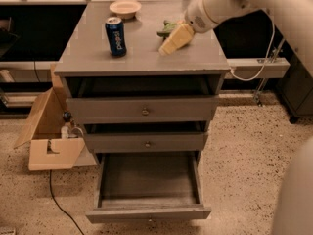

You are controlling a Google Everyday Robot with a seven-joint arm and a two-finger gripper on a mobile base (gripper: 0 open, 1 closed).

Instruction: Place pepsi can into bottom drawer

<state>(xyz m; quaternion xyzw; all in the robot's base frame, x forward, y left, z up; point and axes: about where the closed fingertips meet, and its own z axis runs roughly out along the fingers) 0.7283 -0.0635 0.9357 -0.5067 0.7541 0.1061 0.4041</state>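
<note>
Standing upright, pepsi can (116,36), axis vertical, claw (165,50) nearby over cabinet (93,60), grip unclear.

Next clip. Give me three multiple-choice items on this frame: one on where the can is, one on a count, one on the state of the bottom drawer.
1. Where is the pepsi can?
A. in a sink
B. upright on the cabinet top
C. on a shelf

2. How many things are on the cabinet top?
A. one
B. three
C. five

3. The bottom drawer is:
A. pulled out and empty
B. pushed shut
C. pulled out and full of cans

Key:
1 B: the can stands on the top, left of the gripper, which hovers over the top and is apart from the can.
2 B: the can, the bowl and the green bag.
3 A: its bare floor shows.
</note>
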